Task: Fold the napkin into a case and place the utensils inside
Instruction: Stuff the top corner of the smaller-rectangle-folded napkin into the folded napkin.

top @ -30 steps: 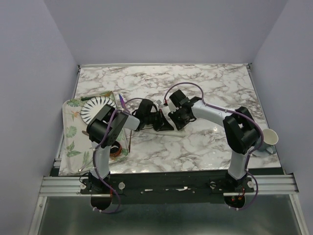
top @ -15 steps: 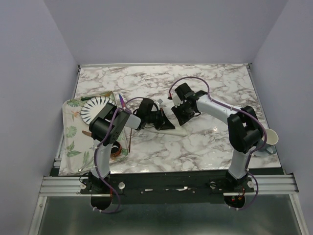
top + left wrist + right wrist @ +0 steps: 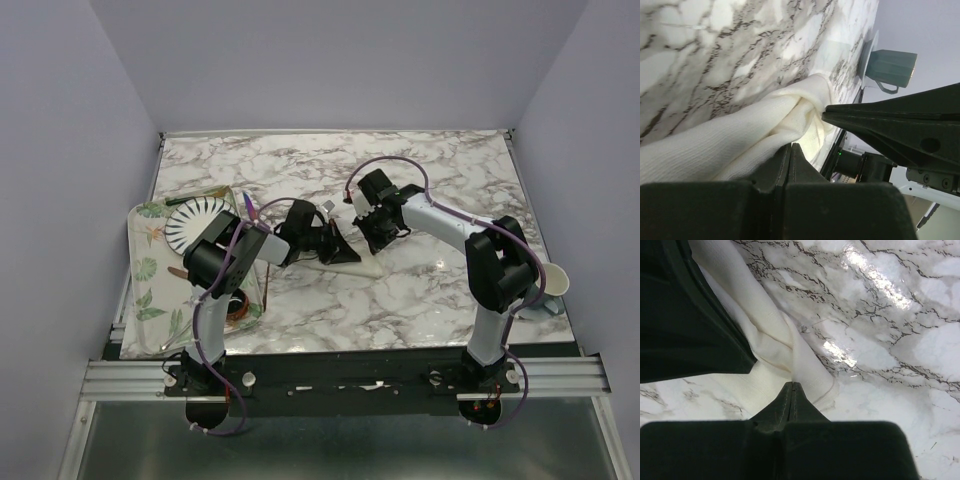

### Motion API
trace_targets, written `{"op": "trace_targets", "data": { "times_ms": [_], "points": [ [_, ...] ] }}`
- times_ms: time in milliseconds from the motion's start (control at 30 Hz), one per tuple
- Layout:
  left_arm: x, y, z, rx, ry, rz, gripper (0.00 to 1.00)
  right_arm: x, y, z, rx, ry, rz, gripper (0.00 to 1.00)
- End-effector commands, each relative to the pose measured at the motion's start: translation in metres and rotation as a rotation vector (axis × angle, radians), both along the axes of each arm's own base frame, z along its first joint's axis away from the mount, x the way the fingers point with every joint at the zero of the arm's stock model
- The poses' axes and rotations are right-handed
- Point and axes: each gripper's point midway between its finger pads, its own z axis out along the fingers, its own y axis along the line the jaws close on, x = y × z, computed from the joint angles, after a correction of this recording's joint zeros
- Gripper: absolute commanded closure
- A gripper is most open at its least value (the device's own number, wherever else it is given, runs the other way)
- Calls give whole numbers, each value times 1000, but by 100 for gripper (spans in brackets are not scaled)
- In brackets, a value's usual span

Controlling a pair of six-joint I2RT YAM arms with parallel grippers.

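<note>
The cream napkin [image 3: 362, 266] lies bunched on the marble table between my two grippers. In the left wrist view the napkin [image 3: 740, 145] runs up to my left gripper [image 3: 790, 146], which is shut on a fold of it. In the right wrist view my right gripper [image 3: 792, 384] is shut on another fold of the napkin [image 3: 770, 340]. In the top view the left gripper [image 3: 335, 248] and right gripper [image 3: 375, 238] are close together at the table's middle. A purple utensil [image 3: 245, 204] lies on the tray at the left. The fork cannot be made out.
A leaf-patterned tray [image 3: 145, 290] at the left edge holds a striped white plate [image 3: 195, 220]. A cup [image 3: 552, 283] stands at the right edge; it shows as a teal mug [image 3: 892, 67] in the left wrist view. Grey walls enclose the table.
My right gripper has moved a little right and away from the left one. A cream strip of napkin now shows below the two grippers. The left arm has barely shifted.
</note>
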Motion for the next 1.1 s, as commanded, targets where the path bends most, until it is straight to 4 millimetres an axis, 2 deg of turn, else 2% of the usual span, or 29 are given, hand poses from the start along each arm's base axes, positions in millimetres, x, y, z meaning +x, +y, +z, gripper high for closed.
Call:
{"op": "trace_targets", "data": {
  "times_ms": [0, 167, 333, 433, 667, 767, 833, 933, 967, 1033, 1067],
  "points": [
    [2, -16, 26, -63, -52, -8, 100, -4, 1, 4, 10, 14, -31, 99],
    [7, -19, 7, -32, -2, 26, 100, -9, 3, 5, 39, 39, -53, 99],
    [16, -29, 0, -35, 22, 52, 100, -12, 6, 3, 50, 58, -50, 99],
    [16, -34, -11, -14, 45, 51, 100, -13, 7, 0, 50, 70, -51, 99],
    [8, -27, -61, 104, 142, 65, 100, -15, 11, -2, 68, 93, -53, 99],
    [6, -24, -67, 134, 141, 52, 100, -18, 8, -7, 57, 103, -55, 99],
    [5, -21, -64, 131, 137, 37, 100, -16, 2, -10, 37, 98, -63, 99],
    [6, -18, -39, 101, 67, 3, 100, -12, -14, -19, 7, 105, -95, 99],
    [9, -19, -20, 76, 10, -12, 100, -11, -18, -20, 3, 105, -98, 99],
    [5, -19, 0, 41, -34, -54, 98, -11, -24, -24, -6, 107, -101, 99],
    [5, -20, 18, 19, -81, -72, 97, -12, -24, -25, -7, 105, -93, 99]
  ]
}}
